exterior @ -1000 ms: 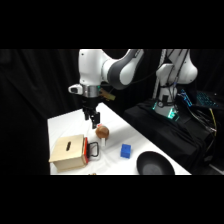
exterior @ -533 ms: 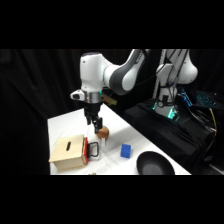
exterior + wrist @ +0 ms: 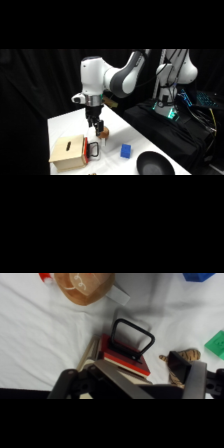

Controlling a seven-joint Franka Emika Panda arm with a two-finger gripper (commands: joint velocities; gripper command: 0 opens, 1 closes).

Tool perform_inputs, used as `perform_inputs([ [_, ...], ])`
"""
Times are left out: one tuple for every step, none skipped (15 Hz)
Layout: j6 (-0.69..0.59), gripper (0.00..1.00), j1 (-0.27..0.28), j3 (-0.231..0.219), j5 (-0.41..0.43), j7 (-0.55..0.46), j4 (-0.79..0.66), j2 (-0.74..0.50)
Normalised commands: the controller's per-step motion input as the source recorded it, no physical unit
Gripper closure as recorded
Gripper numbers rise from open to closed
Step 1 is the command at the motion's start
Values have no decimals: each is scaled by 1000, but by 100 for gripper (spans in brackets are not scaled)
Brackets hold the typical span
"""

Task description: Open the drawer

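White table (image 3: 65, 125) holds the drawer (image 3: 88, 149) just below the spread fingers (image 3: 95, 125).

From my wrist camera I am losing the gripper (image 3: 145, 384) at the bottom edge, its linkage covering the drawer (image 3: 127, 355) behind the red front.

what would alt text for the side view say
A white robot arm's gripper hangs just above the black loop handle on the red-orange front of a small wooden drawer box on a white table. A blue cube and a black pan lie nearby.
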Motion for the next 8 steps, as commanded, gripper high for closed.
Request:
perform_inputs([
  [158, 0, -29, 29, 98, -24, 65, 99],
  [147, 0, -36, 36, 101, -48, 80, 110],
  [138, 0, -42, 40, 101, -64, 89, 112],
  [118, 0, -52, 50, 107, -94, 99, 114],
  [106, 0, -61, 57, 118, -107, 99, 101],
  [84, 0, -69, 64, 127, -120, 102, 85],
  [75, 0, -70, 65, 121, -124, 98, 71],
  [67, 0, -66, 66, 112, -130, 97, 64],
])
